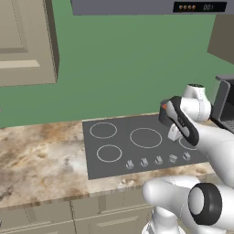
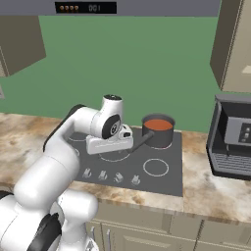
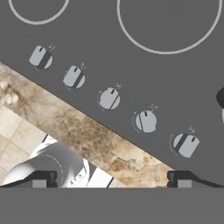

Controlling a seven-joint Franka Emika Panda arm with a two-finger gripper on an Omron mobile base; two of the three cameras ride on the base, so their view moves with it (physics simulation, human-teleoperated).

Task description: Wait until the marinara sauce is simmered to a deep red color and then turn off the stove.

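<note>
The marinara sauce (image 2: pixel 158 124) is an orange-red round surface in a small dark grey pot (image 2: pixel 158 135) on the back right burner of the stove (image 2: pixel 172 182). In the left base view my arm hides most of the pot (image 1: pixel 162 112). My gripper (image 3: pixel 112 179) hangs above the front of the stove (image 3: pixel 131 52), open, with its dark fingertips (image 3: pixel 41 179) far apart and nothing between them. Five silver knobs run in a slanted row below it; the middle knob (image 3: pixel 109 99) lies nearest the centre. My hand (image 2: pixel 110 143) hovers over the middle of the cooktop, left of the pot.
A dark coffee machine (image 2: pixel 230 142) stands on the brown speckled counter (image 1: pixel 41 160) right of the stove. Beige wall cabinets (image 1: pixel 25 41) hang at both sides, and a grey hood with a display (image 2: pixel 86 7) sits overhead. The pot's handle (image 3: pixel 221 98) shows at the hand view's right edge.
</note>
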